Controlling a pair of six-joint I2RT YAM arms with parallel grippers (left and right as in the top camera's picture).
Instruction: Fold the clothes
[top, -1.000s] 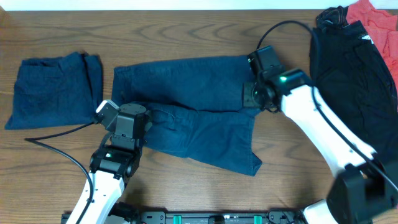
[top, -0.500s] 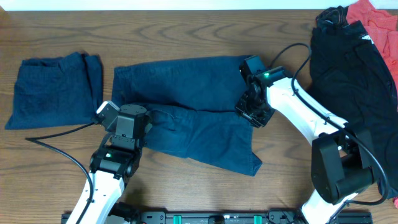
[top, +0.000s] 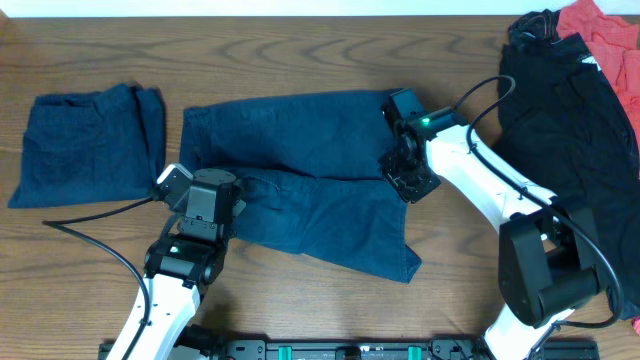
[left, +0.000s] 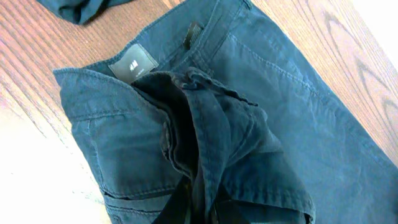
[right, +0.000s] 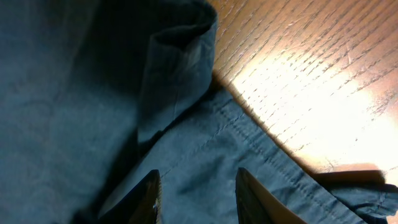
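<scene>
Clamped shorts' (left: 292, 118) bunched waistband (left: 186, 84) in left gripper (left: 200, 202), bottom centre of left wrist view; lowered open right gripper (right: 198, 193) to hem (right: 261, 146).

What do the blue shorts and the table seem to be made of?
The shorts: probably cotton twill or light denim, matte; stitched seams and soft creases show. The table: wood or wood-look laminate, slightly glossy; grain lines and glare show.
</scene>
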